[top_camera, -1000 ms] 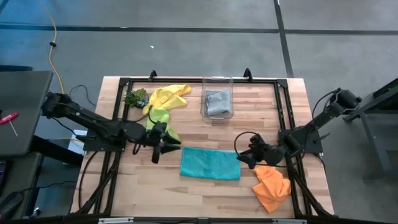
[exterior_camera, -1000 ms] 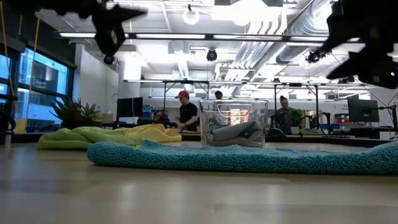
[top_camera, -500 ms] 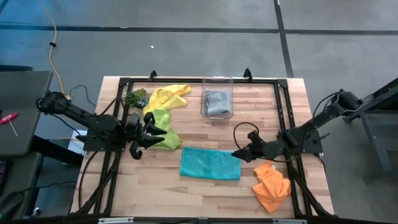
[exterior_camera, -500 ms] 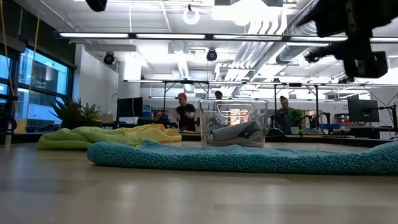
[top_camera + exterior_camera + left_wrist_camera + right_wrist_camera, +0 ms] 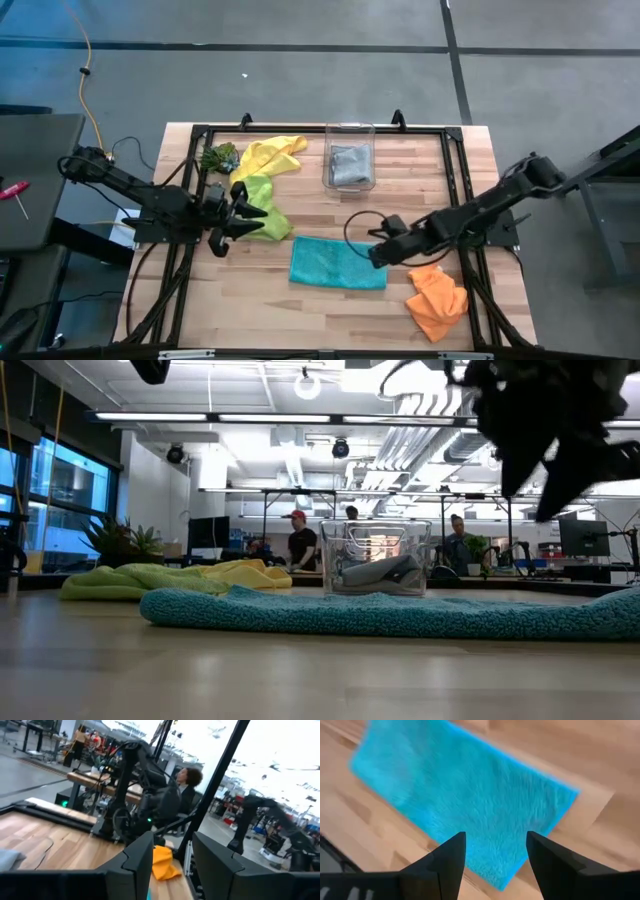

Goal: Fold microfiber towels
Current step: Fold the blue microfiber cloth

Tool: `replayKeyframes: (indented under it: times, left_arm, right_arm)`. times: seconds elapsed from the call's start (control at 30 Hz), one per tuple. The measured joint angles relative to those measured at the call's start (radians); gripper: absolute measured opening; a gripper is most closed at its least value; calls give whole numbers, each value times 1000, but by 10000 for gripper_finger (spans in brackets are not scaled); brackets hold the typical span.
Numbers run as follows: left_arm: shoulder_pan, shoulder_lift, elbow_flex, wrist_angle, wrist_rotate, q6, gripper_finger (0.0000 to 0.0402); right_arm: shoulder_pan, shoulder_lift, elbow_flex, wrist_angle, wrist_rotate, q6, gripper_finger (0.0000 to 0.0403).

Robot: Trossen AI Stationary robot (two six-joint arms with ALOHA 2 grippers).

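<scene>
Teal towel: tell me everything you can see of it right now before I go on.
The teal towel is a plain, fluffy microfiber cloth lying flat on the wooden table, near its middle front. From above it shows as a neat rectangle, long side across the table; the low view shows a low, thick band, so it may be folded already. The right gripper, jaws open, hovers over its right edge without touching it. No other cloth touches it.

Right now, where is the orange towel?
In the high view, the orange towel lies crumpled at the table's front right corner, right of the teal towel.
</scene>
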Motion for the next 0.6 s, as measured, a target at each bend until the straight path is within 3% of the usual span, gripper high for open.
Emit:
replayKeyframes:
  times: [0.13, 0.6]
  left_arm:
    - [0, 0, 0, -33, -1, -24, 129]
    - [1, 0, 0, -58, -68, -36, 129]
  right_arm:
    - [17, 98, -2, 13, -53, 81, 199]
    - [42, 253, -3, 38, -74, 295, 199]
